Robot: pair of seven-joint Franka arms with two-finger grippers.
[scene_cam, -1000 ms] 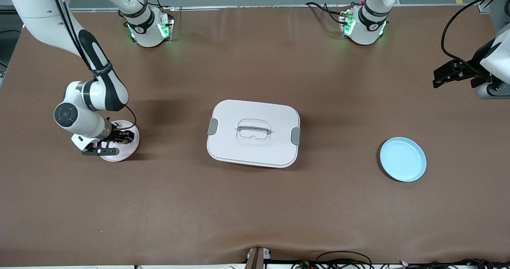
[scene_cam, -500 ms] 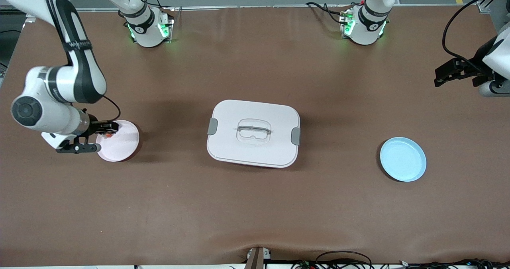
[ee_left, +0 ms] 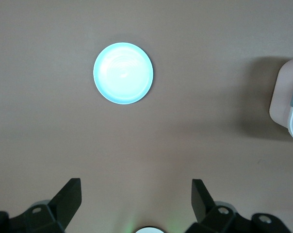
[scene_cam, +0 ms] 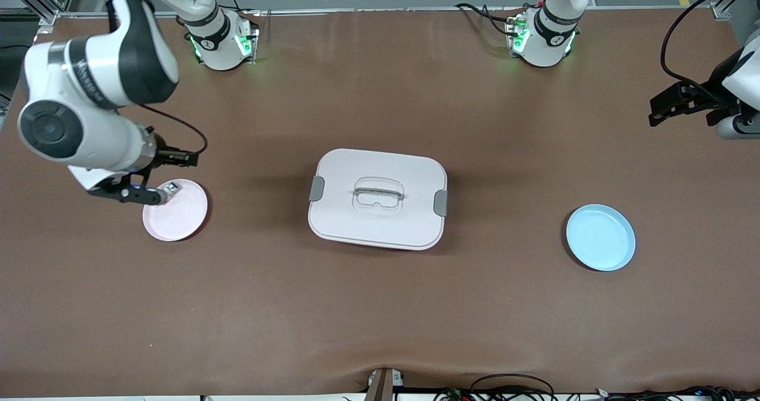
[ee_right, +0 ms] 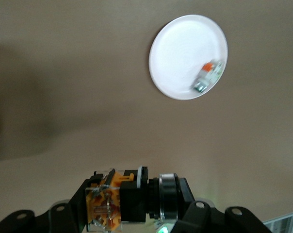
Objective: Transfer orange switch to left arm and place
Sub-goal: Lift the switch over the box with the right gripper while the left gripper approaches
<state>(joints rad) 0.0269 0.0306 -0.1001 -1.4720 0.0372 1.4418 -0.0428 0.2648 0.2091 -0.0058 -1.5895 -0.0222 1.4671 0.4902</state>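
The orange switch (ee_right: 122, 201), a black block with an orange and clear end, sits clamped in my right gripper (ee_right: 132, 204), which is shut on it. In the front view that right gripper (scene_cam: 185, 158) hangs in the air over the edge of the pink plate (scene_cam: 178, 220). The white box (scene_cam: 377, 198) with grey side clips stands at the middle of the table. My left gripper (scene_cam: 656, 111) waits open and empty above the left arm's end of the table. Its wrist view shows both fingers (ee_left: 69, 199) wide apart over bare mat.
A small whitish-grey component (scene_cam: 171, 186) with a red-orange patch lies on the pink plate (ee_right: 180, 53). A light blue plate (scene_cam: 600, 237) lies toward the left arm's end, also in the left wrist view (ee_left: 123, 73). The box's corner (ee_left: 287, 97) shows there too.
My right arm has risen off the pink plate with the orange switch in its gripper and swung toward its base. The left arm has barely moved.
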